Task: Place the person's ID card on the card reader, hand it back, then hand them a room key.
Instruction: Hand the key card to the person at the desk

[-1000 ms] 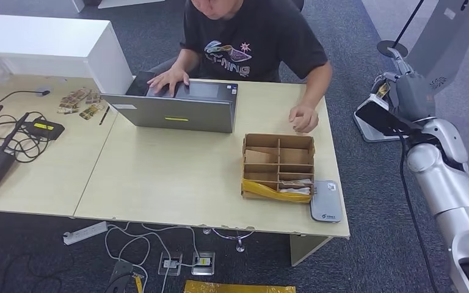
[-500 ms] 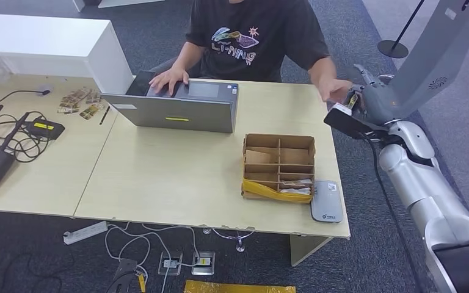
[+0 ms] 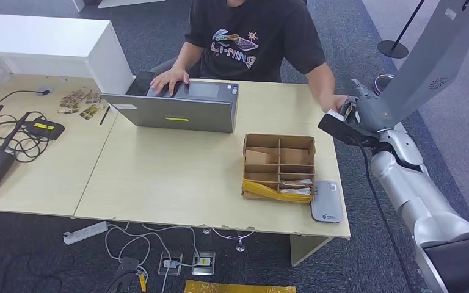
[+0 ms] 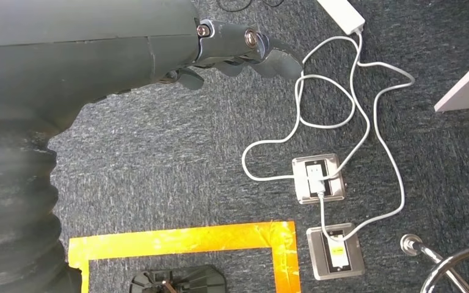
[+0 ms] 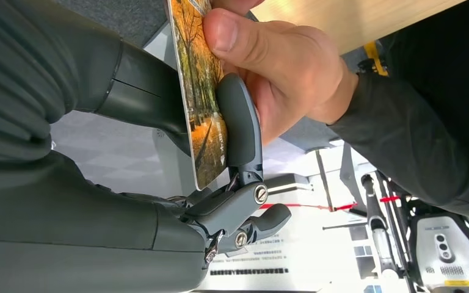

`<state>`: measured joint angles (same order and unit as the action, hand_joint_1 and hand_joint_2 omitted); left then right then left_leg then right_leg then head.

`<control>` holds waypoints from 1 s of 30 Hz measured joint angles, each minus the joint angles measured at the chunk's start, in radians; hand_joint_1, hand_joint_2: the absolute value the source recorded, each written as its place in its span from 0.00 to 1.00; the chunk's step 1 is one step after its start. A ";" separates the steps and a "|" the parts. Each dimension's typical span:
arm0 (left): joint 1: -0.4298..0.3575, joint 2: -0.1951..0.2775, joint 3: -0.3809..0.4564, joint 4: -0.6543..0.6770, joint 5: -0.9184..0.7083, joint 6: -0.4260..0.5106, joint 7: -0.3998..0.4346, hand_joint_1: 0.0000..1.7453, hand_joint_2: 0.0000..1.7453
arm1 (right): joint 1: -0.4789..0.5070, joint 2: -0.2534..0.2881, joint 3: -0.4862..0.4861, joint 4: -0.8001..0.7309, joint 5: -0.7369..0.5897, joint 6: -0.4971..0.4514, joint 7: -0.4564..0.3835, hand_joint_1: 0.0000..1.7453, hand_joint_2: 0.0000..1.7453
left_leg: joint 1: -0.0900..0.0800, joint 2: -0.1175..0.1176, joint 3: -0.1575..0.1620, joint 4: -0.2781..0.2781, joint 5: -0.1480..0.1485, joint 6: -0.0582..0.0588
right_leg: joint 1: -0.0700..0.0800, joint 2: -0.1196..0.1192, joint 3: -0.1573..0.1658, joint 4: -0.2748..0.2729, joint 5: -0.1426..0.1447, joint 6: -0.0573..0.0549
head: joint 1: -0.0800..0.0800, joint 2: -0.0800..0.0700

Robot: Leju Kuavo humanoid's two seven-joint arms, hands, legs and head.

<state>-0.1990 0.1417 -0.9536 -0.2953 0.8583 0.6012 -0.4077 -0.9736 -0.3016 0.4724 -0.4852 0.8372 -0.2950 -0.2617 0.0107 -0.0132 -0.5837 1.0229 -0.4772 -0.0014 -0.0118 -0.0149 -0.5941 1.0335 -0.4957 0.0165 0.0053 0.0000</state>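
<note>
At the desk's right edge | my right hand (image 5: 220,183) pinches the card (image 5: 204,104), thumb and finger clamped on it, the person's hand (image 5: 281,73) also gripping: handover | left hand (image 4: 238,55) hangs empty, fingers open | card reader (image 3: 326,201) waits beside the cardboard organizer (image 3: 278,166)

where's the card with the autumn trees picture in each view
Head view: card a small sliver at the right robot hand, by the table's far right edge.
Right wrist view: card between robot hand's fingers and person's hand.
Left wrist view: not in it.
Shared landmark: person's hand.
</note>
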 joint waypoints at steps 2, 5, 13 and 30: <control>0.000 0.000 -0.001 0.000 0.000 0.000 0.000 0.00 1.00 | 0.000 0.001 0.002 0.007 0.000 -0.002 0.000 0.85 1.00 | 0.000 0.000 0.000 0.000 0.000 0.000 | 0.000 0.000 0.000 0.000 0.000 0.000 | 0.000 0.000; 0.000 0.000 -0.002 0.000 0.000 0.000 0.000 0.00 1.00 | -0.001 0.002 0.005 0.018 0.000 -0.005 -0.001 0.10 1.00 | 0.000 0.000 0.000 0.000 0.000 0.000 | 0.000 0.000 0.000 0.000 0.000 0.000 | 0.000 0.000; 0.000 0.000 -0.002 -0.002 -0.001 0.008 -0.001 0.00 1.00 | -0.007 0.013 0.005 0.037 -0.035 -0.077 -0.054 0.00 1.00 | 0.000 0.000 0.000 0.000 0.000 0.000 | 0.000 0.000 0.000 0.000 0.000 0.000 | 0.000 0.000; 0.000 0.000 -0.002 -0.005 -0.009 0.010 -0.001 0.00 1.00 | -0.079 0.026 -0.057 0.029 -0.176 -0.119 -0.153 0.00 1.00 | 0.000 0.000 0.000 0.000 0.000 0.000 | 0.000 0.000 0.000 0.000 0.000 0.000 | 0.000 0.000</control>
<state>-0.1989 0.1416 -0.9560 -0.3006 0.8495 0.6108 -0.4089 -1.0527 -0.2754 0.4155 -0.4561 0.6615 -0.4139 -0.4148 0.0107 -0.0130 -0.5835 1.0230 -0.4770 -0.0014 -0.0118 -0.0147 -0.5941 1.0337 -0.4956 0.0166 0.0052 0.0000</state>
